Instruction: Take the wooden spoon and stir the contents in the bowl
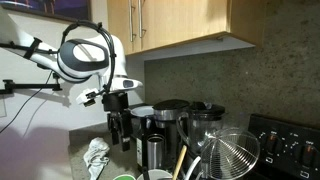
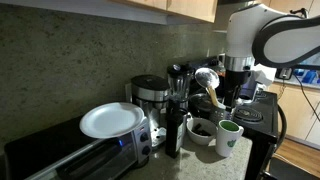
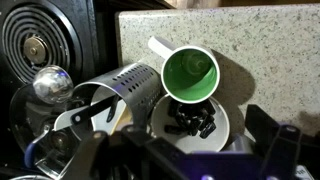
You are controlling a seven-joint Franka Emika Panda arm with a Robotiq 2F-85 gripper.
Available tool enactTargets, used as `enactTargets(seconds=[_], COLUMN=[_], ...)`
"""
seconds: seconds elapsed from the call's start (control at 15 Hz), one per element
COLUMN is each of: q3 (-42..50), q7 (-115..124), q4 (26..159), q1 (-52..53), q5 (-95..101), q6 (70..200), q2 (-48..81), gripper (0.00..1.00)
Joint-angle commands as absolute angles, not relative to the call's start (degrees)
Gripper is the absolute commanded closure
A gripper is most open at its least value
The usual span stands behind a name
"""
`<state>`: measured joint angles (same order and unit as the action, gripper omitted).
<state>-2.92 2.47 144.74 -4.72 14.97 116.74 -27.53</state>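
Note:
The wooden spoon (image 1: 183, 160) leans upright beside the coffee maker; in an exterior view it is a pale tan stick (image 2: 212, 100) slanting over the bowl. It does not show clearly in the wrist view. The white bowl (image 2: 203, 131) holds dark pieces and sits next to a white mug with a green inside (image 2: 229, 137). In the wrist view the bowl (image 3: 212, 133) lies just below the mug (image 3: 190, 75). My gripper (image 1: 120, 130) hangs above the counter, open and empty. It also shows in an exterior view (image 2: 237, 85) and in the wrist view (image 3: 185, 150), with the bowl between its dark fingers.
A coffee maker (image 1: 165, 125), a blender (image 1: 205, 125) and a wire-mesh basket (image 1: 236, 150) crowd the counter. A perforated metal cylinder (image 3: 125, 90) lies by the bowl. The stove (image 1: 285, 140) is alongside. A toaster oven carries a white plate (image 2: 112, 120). A cloth (image 1: 97, 155) lies near the gripper.

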Motion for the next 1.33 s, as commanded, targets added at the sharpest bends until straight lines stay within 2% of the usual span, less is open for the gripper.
enactTargets(seconds=[0.0, 0.47, 1.0, 1.27], q3=[-2.2, -1.1, 6.7, 7.4], q7=[2.8, 3.1, -2.8, -6.4], q4=[144.6, 140.8, 121.5, 112.5], q1=[-3.9, -4.4, -4.8, -5.7], q5=[15.3, 13.9, 3.5, -0.7], q6=[116.5, 117.2, 121.8, 118.1], q2=[-27.5, -23.7, -3.6, 2.9], gripper=[0.00, 0.00, 0.00, 0.00])
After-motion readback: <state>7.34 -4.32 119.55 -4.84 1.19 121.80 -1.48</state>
